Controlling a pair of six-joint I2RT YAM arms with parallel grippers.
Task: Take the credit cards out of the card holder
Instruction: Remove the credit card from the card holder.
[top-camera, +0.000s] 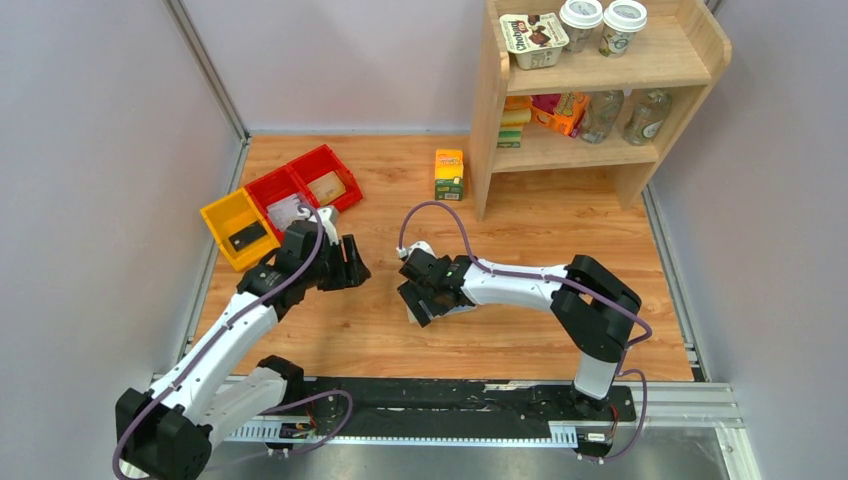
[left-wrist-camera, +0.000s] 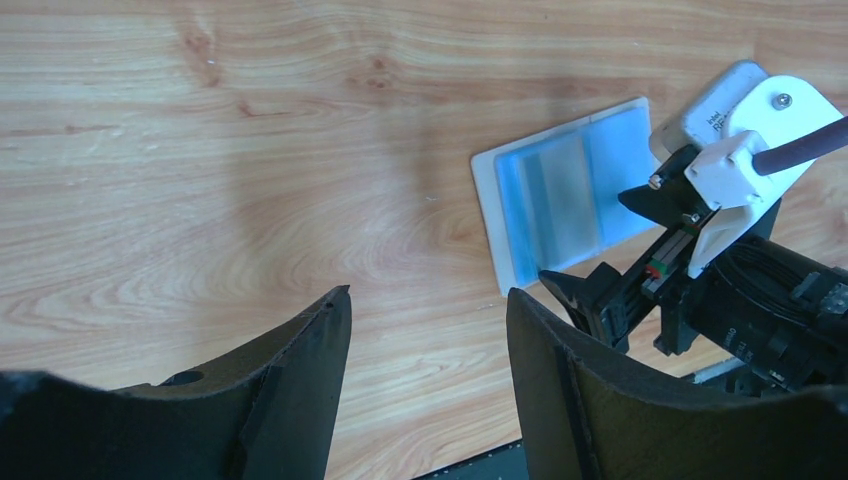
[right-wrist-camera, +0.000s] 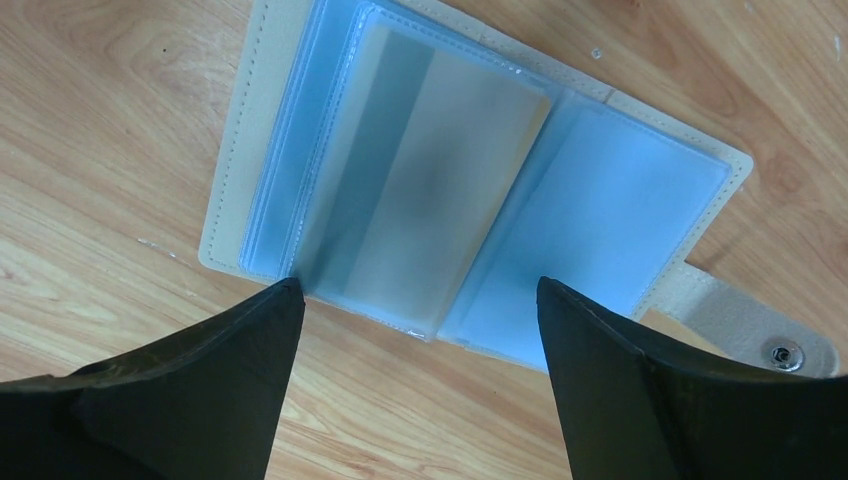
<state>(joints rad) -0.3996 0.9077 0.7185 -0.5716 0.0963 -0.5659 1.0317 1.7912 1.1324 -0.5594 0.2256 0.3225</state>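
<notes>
The card holder (right-wrist-camera: 600, 190) lies spread open on the wooden table, light blue inside with a beige edge and a snap tab (right-wrist-camera: 760, 340). A greyish credit card (right-wrist-camera: 440, 180) with a darker stripe sits in its clear middle sleeve. My right gripper (right-wrist-camera: 420, 290) hovers open over the holder's near edge, one fingertip at the sleeve's corner, nothing between the jaws. In the left wrist view the card holder (left-wrist-camera: 565, 195) lies beyond my open, empty left gripper (left-wrist-camera: 428, 300), with the right gripper (left-wrist-camera: 600, 295) over it. From above, the right gripper (top-camera: 418, 300) hides the holder; the left gripper (top-camera: 355, 265) faces it.
A yellow bin (top-camera: 218, 215) holding a dark flat piece and two red bins (top-camera: 262, 188) (top-camera: 318, 160) holding flat pieces stand at the back left. A small carton (top-camera: 449, 174) stands by a wooden shelf (top-camera: 490, 120) stocked with cups and bottles at the back right.
</notes>
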